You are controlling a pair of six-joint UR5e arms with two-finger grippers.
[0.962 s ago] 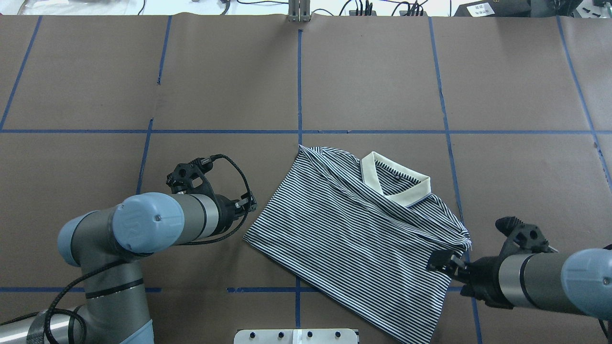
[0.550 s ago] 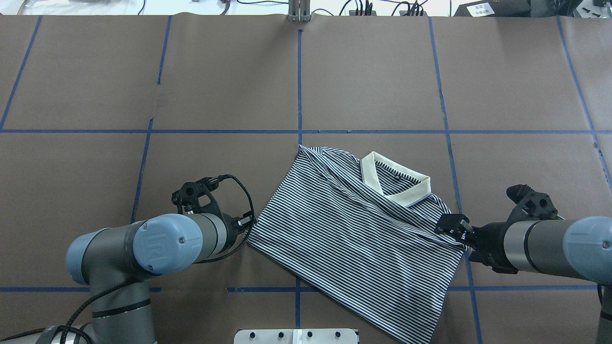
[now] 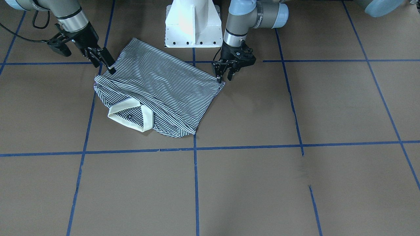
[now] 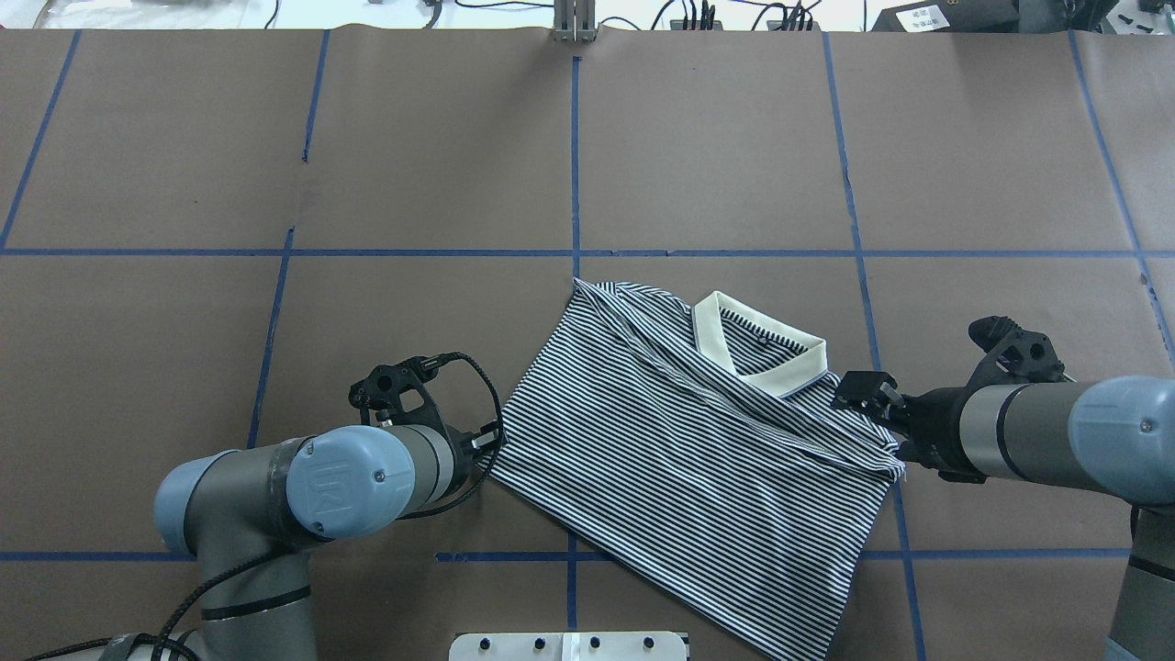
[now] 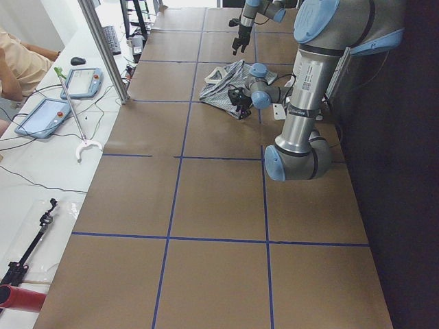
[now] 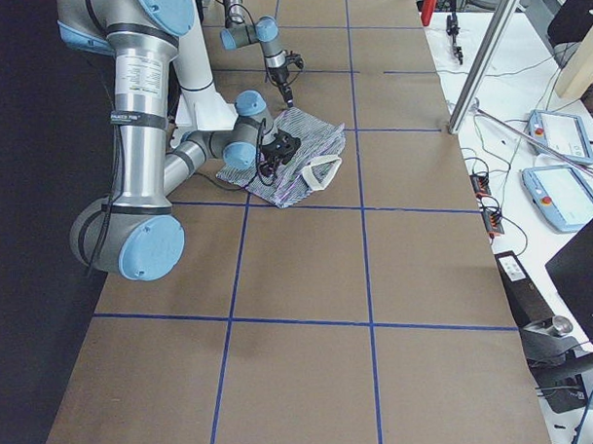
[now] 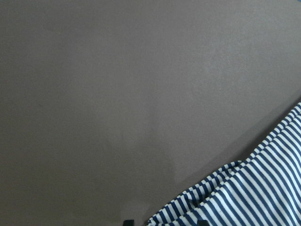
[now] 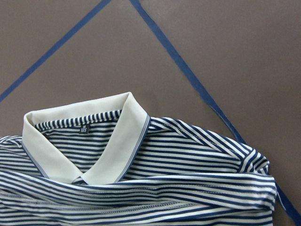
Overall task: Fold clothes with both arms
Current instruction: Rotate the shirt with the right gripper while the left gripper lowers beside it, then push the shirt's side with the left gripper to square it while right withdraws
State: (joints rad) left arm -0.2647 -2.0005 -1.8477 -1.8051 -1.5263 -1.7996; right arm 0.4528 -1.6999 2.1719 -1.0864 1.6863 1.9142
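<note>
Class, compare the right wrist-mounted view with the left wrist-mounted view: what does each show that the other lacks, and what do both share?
Only the right wrist-mounted view shows the cream collar, a small neck label and blue tape lines. Only the left wrist-mounted view shows a rumpled, bunched edge of the polo shirt, low in its right corner, with no tape in sight. Both show navy-and-white stripes lying on the brown table.

Near left arm (image 5: pixel 312 82) is reaching toward the striped polo shirt (image 5: pixel 221 86), with the left gripper (image 5: pixel 240 104) sitting at its near edge. Far right arm (image 5: pixel 255 8) is holding the right gripper (image 5: pixel 236 46) at the shirt's far side. An operator (image 5: pixel 17 62) is showing at the frame edge beside teach pendants (image 5: pixel 81 81).
</note>
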